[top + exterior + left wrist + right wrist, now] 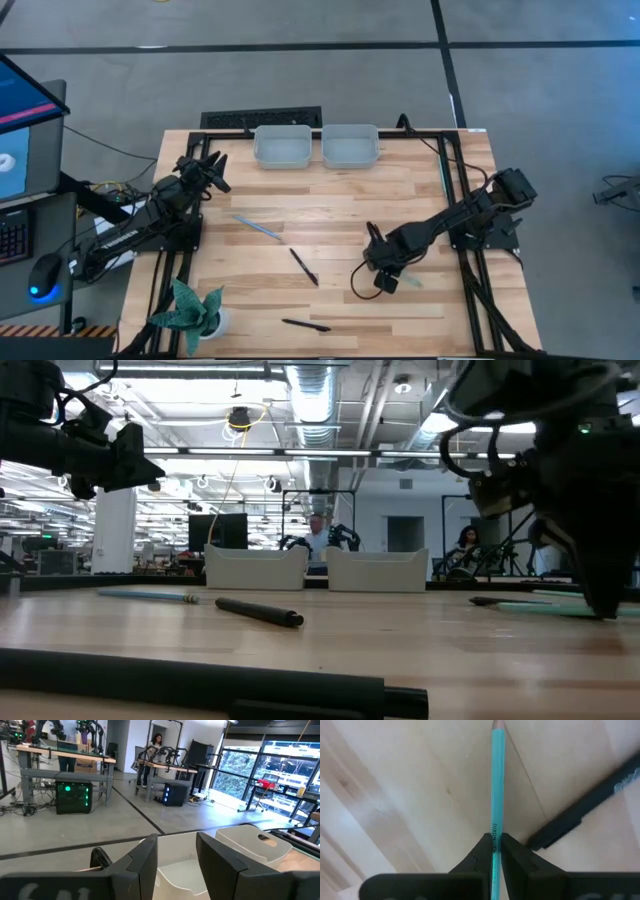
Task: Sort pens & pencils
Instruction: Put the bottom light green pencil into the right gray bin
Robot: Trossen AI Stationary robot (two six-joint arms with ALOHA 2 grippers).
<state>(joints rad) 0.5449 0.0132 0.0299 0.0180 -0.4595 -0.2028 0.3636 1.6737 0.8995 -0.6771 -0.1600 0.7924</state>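
Nearest object: black pen (200, 685) is seen lying across the low view's foreground, at the table's near edge beside a potted plant (190, 310).
Right gripper: right gripper (495, 845) is lowered to the tabletop on the right side, its fingers pinched shut on a teal pencil (497, 780); a "Dixon" marking is readable on the barrel, which is judged to make the teal sticks the pencils.
Beside the grip: a second black pen (590, 805) is shown lying close to the clamped pencil, angled away from it and apparently not touching.
Left gripper: left gripper (212, 170) is held raised over the table's left side, facing the bins; its fingers (145, 865) stand partly apart with nothing between them.
Still loose on the wood: another teal pencil (257, 228) lies left of centre, and a third black pen (304, 267) lies near the middle, their near ends close together.
Bins: two pale bins (283, 146) are set side by side at the far edge; both appear empty in the high view.
Progress: sorting is judged barely begun. No pen or pencil is seen in either bin, one pencil is gripped but not yet lifted clear, and five sticks remain to be collected.
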